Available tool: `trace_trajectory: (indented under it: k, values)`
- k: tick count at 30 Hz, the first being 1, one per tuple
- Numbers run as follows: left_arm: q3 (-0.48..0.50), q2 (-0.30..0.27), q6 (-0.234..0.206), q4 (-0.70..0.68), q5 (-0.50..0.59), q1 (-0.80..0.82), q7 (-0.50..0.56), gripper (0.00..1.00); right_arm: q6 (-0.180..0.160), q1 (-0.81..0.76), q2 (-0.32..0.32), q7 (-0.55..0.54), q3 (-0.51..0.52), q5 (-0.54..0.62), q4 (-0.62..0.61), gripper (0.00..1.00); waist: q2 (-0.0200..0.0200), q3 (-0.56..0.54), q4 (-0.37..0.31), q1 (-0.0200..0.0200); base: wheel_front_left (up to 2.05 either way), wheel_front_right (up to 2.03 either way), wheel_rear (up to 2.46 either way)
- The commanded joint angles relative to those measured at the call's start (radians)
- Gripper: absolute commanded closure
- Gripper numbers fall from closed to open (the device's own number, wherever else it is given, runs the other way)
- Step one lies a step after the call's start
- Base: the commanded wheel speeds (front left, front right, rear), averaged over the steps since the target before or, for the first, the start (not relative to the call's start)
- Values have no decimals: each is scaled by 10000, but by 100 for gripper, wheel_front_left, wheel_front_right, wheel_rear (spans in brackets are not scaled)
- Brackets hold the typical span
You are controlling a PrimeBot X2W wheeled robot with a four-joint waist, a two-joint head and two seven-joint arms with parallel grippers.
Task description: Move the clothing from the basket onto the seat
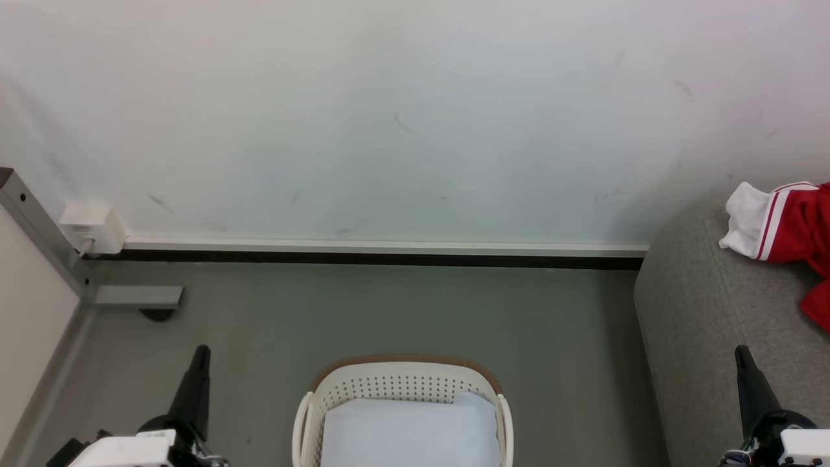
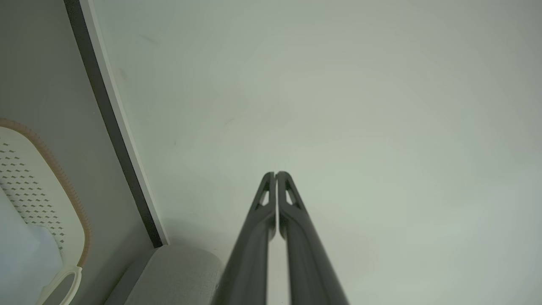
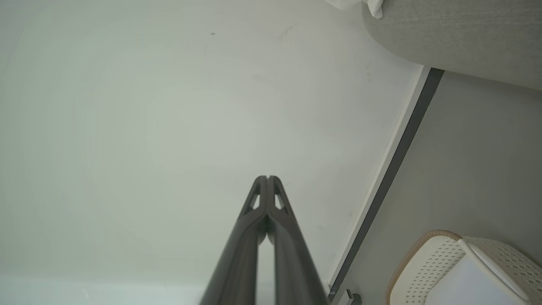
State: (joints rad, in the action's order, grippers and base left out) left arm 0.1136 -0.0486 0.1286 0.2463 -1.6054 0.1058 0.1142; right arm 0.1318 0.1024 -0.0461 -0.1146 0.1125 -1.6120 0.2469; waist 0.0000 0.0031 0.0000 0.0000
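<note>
Looking down on the clothing (image 1: 794,220) lying crumpled on the seat (image 1: 707,311) at the far right, soft bright red fabric bunching beside a white panel and red-and-white striped trim, and running off the picture's edge. Resting there well apart from the basket (image 1: 389,386), with bare dull grey floor (image 1: 389,305) stretching between. Showing the seat as a big light grey sofa, its coarse textured weave curving over a rounded edge.

Finding the basket standing on the floor at the bottom centre: oval, white plastic, walls pierced with rows of small holes, a brown woven-look band capping the rim, smooth white handles looping at the sides. Carrying inside a plain pale white-blue sheet (image 1: 408,431), flat and smooth.

Pointing the left gripper (image 2: 275,173) at the matte pale wall (image 1: 389,117), its two long dark fingers pressing together at the tips, closed on nothing. Holding the right gripper (image 3: 267,178) likewise closed and empty, tips meeting, a slim gap showing lower down between the tapering, cut-out fingers. Flanking the basket in the head view, left one low beside it, right one low over the sofa's near edge.

Running along the wall's foot, a thin white skirting strip (image 1: 389,247) over a dark line, ending by a boxy white fitting (image 1: 94,227) and a flat grey metal bar (image 1: 136,296)
</note>
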Motion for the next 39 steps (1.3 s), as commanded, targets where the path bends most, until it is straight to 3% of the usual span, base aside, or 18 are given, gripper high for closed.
trace_trajectory:
  k: [1,39]
  values:
    - [32,-17,46,-25,-133,77,40,100,-21,126,-77,-29,38,-19,-42,100,0,0,0,0,0,0,0]
    - [28,-19,46,-26,-136,75,37,100,-21,123,-76,-28,36,-20,-41,100,0,0,0,0,0,0,0]
